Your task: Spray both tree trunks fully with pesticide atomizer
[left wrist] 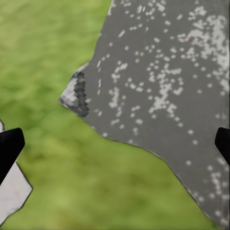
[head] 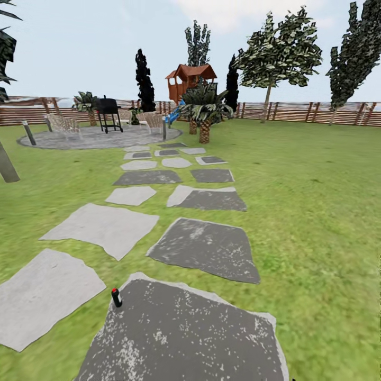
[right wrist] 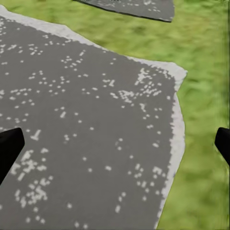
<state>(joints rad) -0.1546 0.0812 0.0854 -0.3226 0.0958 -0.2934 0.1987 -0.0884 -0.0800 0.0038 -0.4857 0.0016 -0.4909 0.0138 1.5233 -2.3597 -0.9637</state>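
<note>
The pesticide atomizer (head: 116, 297) stands upright, a small dark bottle with a red cap, on the nearest dark stepping stone (head: 185, 333), right at its left edge, just ahead of me and a little to my left. From my left wrist camera I see the left gripper (left wrist: 115, 143) with its two black fingertips at opposite edges of the picture, spread wide and holding nothing, hanging over the lawn (left wrist: 43, 62) and a corner of a dark stone. The right gripper (right wrist: 115, 143) is likewise wide open and empty over a speckled dark slab (right wrist: 81, 120). My worry is the reach: the bottle is thin and standing free, so a finger coming in off-line could tip it and send it rolling along the stone's edge. I also judge that the base must close in first, or the arm will stretch too far. The head camera gives me the whole garden: the paved path running to a grey patio (head: 90, 138) with a grill (head: 108, 111), a playhouse (head: 189, 79), the slatted fence (head: 312, 112) and a leafy tree (head: 278, 53) far off to the right. The wrist cameras give me ground texture and finger spread, which the head camera lacks here.
</note>
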